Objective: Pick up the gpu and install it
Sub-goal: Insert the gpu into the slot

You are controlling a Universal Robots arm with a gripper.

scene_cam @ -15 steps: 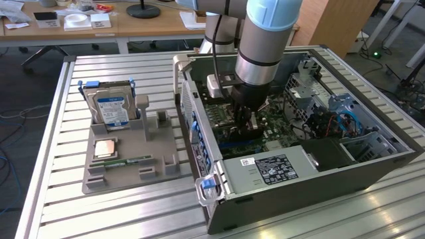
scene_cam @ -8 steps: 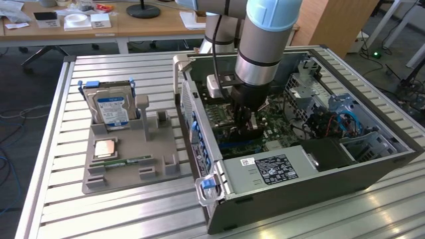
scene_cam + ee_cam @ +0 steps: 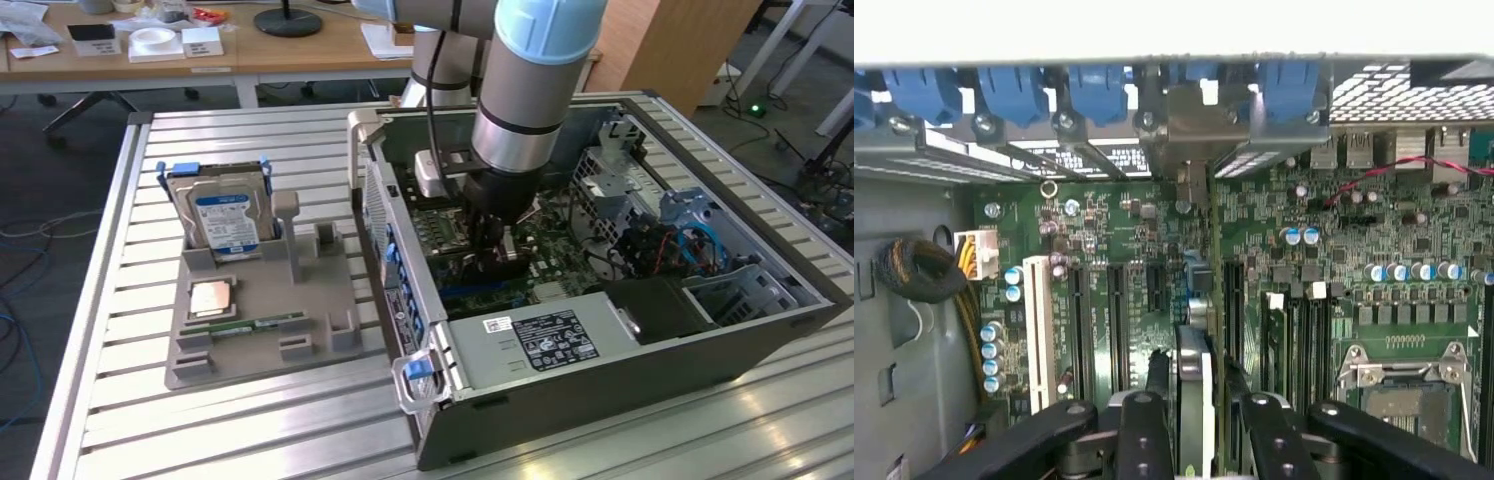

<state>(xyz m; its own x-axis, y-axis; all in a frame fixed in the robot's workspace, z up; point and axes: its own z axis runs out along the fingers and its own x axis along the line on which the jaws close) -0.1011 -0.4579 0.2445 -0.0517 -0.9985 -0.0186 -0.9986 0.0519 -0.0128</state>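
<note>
- I judge the step in hand to be seating the gpu (image 3: 1196, 392), a thin flat dark card with a silvery metal bracket (image 3: 1192, 125) at one end. It goes into a long black slot of the green motherboard (image 3: 1114, 220).
- To do this well, I think the card must stay upright and in line with the slot along its whole length. Any pressure should go straight toward the board and not sideways, because a tilted card can jam at one end.
- The bracket end should sit square against the rear wall of the grey metal computer case (image 3: 747, 335), under the row of blue plastic clips (image 3: 1094, 90). In the wrist view it seems to be at that place. Whether the card's lower edge is fully down in the slot is hidden from me.
- The white slot (image 3: 1038, 330) and the small blue-topped capacitors (image 3: 1014, 283) stand near, so I think there is little room for a sideways slip.
- My end effector (image 3: 1195, 372) is low inside the open case, close above the board.
- The gpu stands edge-on in the middle of my end effector and runs away from it toward the bracket.
- I cannot tell whether my end effector is clamped on the card or stands just apart from it.
- The grey plastic tray (image 3: 254, 335) on the slatted metal tabletop (image 3: 267, 425) is well apart, on the exterior view's left of the case.
</note>
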